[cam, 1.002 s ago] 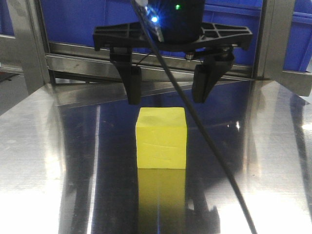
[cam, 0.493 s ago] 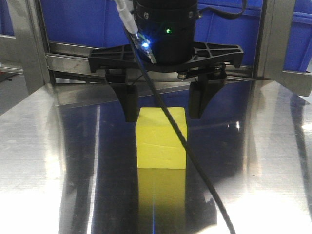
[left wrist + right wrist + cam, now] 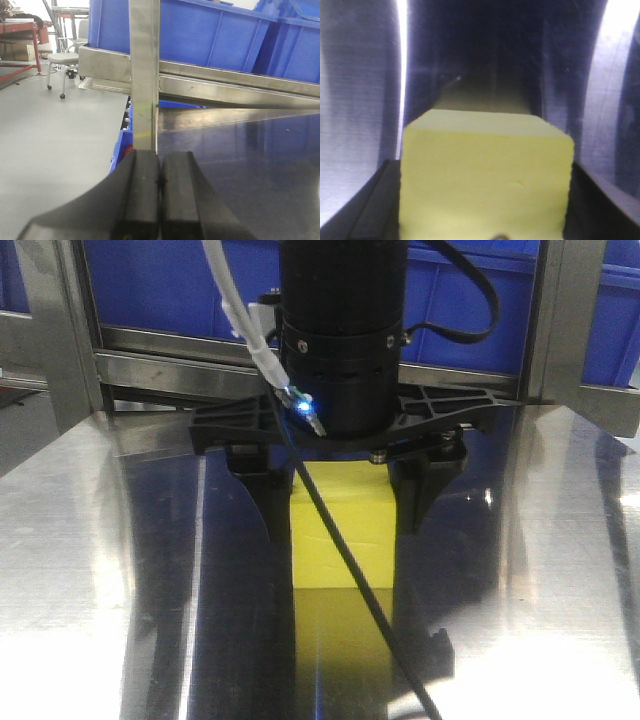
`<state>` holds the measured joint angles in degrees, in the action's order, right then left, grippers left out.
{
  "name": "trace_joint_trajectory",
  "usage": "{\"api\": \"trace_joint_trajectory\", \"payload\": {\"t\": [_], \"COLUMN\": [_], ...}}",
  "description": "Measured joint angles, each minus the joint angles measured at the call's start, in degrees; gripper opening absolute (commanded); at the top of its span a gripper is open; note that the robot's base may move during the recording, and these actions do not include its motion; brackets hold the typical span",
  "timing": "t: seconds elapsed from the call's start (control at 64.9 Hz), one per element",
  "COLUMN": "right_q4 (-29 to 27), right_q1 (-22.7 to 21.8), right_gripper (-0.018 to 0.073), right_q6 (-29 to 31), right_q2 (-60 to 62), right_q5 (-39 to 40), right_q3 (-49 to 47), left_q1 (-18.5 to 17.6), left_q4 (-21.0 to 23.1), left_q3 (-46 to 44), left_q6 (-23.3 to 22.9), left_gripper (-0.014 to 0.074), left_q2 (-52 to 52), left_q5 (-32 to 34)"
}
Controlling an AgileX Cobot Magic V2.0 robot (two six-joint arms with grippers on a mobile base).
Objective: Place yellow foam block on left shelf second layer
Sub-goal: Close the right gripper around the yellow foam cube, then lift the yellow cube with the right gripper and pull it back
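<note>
Right gripper — astride yellow foam block

At the front view's centre, the right hand is over the yellow foam block. The right wrist view shows the block blurred and cropped at the bottom edge.

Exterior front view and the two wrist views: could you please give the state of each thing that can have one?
right gripper: open, one finger at each side of the yellow foam block; I cannot tell if they touch it.
yellow foam block: upright on the steel table, not lifted.
left gripper: shut, holding nothing.
blue light on the right arm: lit.
</note>
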<state>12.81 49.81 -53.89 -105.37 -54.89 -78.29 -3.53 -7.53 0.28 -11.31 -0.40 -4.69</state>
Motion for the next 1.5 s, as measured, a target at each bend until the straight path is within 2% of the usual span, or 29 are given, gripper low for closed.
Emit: {"api": "trace_joint_trajectory", "payload": {"t": [0.123, 0.216, 0.339, 0.416, 0.601, 0.74, 1.018, 1.233, 1.341, 1.495], "right_q4": [-0.09, -0.09, -0.96, -2.03, -6.26, -7.91, -8.11, -8.11, -8.11, -8.11], "right_q1": [0.00, -0.22, -1.53, -3.30, -9.05, -14.91, -27.90, -36.12, -37.93, -38.03], "right_gripper": [0.0385, 0.0327, 0.0326, 0.0326, 0.0326, 0.0326, 0.0326, 0.0326, 0.0326, 0.0326], "right_q6": [0.24, 1.38, 4.74, 8.96, 23.77, 30.84, 35.75, 39.18, 41.14, 43.28], "right_q2": [0.00, 0.00, 0.64, 1.79, 7.27, 13.80, 31.49, 48.80, 57.69, 70.61], "right_q5": [0.14, 0.50, 1.41, 1.89, 2.23, 2.23, 5.52, 7.18, 7.18, 6.93], "right_q3": [0.14, 0.14, 0.27, 0.27, 1.58, 5.54, 23.01, 37.35, 42.59, 46.65], "left_q1": [0.00, 0.00, 0.00, 0.00, 0.00, 0.00, 0.00, 0.00, 0.00, 0.00], "left_q4": [0.00, 0.00, 0.00, 0.00, 0.00, 0.00, 0.00, 0.00, 0.00, 0.00], "left_q3": [0.00, 0.00, 0.00, 0.00, 0.00, 0.00, 0.00, 0.00, 0.00, 0.00], "left_q6": [0.00, 0.00, 0.00, 0.00, 0.00, 0.00, 0.00, 0.00, 0.00, 0.00], "left_gripper": [0.0136, 0.0136, 0.0136, 0.0136, 0.0136, 0.0136, 0.0136, 0.0136, 0.0136, 0.0136], "left_q2": [0.00, 0.00, 0.00, 0.00, 0.00, 0.00, 0.00, 0.00, 0.00, 0.00], "left_q5": [0.00, 0.00, 0.00, 0.00, 0.00, 0.00, 0.00, 0.00, 0.00, 0.00]}}
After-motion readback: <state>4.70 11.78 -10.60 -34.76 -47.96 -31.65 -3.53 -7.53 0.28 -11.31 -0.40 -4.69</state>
